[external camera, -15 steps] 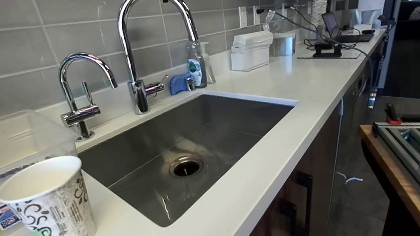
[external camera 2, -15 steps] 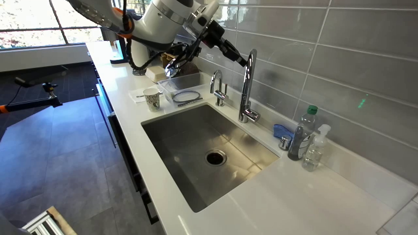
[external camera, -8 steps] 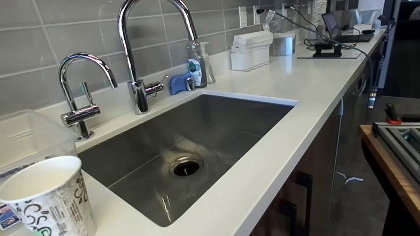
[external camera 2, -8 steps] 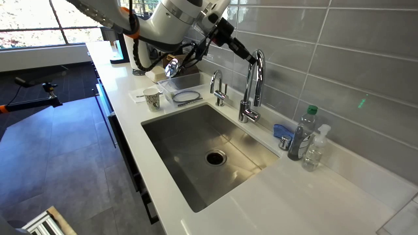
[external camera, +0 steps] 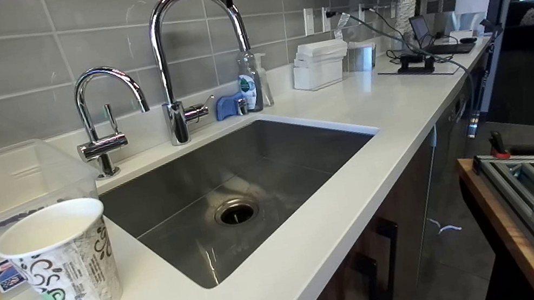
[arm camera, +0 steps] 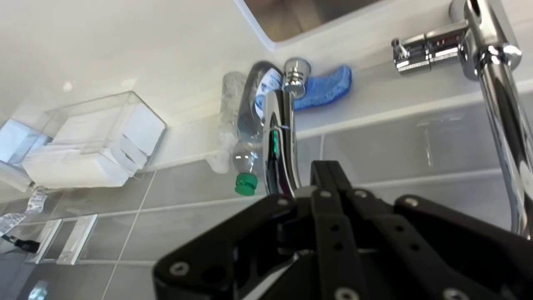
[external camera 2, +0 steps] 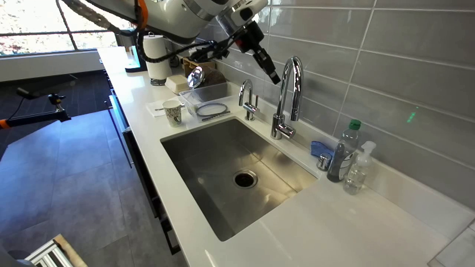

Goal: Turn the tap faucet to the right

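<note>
The tall chrome tap faucet (external camera: 163, 69) stands behind the sink; it also shows in an exterior view (external camera 2: 298, 87). Its arched spout points along the wall toward the soap bottles. In the wrist view the spout's end (arm camera: 279, 137) hangs left of my fingertips and its riser is at the right edge; the arch is hidden by the gripper. My gripper (arm camera: 327, 166) is shut with nothing between its fingers. In an exterior view my gripper (external camera 2: 275, 78) is apart from the faucet, by the upper arch. In an exterior view the gripper (external camera: 230, 2) overlaps the spout's bend.
A shorter chrome tap (external camera 2: 249, 108) stands beside the faucet. A paper cup (external camera: 69, 273) and a clear plastic bin (external camera 2: 189, 107) are on the counter by the sink (external camera: 283, 180). A green-capped bottle (external camera 2: 343, 155), a pump bottle (external camera 2: 358, 170) and a blue sponge (arm camera: 325, 89) stand near the wall.
The spout swung to the right in an exterior view, from in line with the riser to clearly beside it. My gripper followed it at the arch, then moved back and down, away from it.
</note>
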Robot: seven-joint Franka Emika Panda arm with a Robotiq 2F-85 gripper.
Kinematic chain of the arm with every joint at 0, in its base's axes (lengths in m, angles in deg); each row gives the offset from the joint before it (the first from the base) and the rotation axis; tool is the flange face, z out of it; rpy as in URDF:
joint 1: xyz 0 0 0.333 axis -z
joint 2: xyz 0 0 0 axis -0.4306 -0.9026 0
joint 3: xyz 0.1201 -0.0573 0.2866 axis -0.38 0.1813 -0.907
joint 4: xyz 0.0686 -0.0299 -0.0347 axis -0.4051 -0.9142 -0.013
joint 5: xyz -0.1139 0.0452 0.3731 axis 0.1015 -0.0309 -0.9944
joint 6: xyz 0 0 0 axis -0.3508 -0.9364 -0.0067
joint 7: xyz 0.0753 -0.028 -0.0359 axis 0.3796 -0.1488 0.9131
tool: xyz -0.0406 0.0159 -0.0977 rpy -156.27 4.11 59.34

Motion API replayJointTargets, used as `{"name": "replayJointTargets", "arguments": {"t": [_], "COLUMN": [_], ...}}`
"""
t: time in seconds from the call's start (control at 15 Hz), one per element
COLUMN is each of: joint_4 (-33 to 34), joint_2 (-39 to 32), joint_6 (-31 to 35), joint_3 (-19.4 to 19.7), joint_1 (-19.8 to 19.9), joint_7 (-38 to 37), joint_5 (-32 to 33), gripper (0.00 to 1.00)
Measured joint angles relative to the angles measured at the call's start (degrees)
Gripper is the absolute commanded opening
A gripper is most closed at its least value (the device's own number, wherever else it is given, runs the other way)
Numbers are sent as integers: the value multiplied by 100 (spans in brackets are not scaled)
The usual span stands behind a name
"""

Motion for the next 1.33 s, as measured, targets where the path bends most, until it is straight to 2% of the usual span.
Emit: {"name": "replayJointTargets", "arguments": {"t": [0.07,0.13,0.27,0.47,0.87,1.2,1.33], "joint_4": [18,49,138,272,676,1181,1319], "joint_2": [63,121,196,284,309,135,82], "joint_6": [-268,-554,-1207,-2276,-3845,-4819,-4966], "joint_3": [-20,-42,-79,-135,-122,-61,-24], "joint_1": [-10,-14,-18,-41,-33,3,38], "joint_7": [252,509,937,1547,2982,3868,4188], "joint_5": [-255,-523,-913,-1204,-1803,-2625,-3026], "gripper": [0,26,33,58,99,100,100]}}
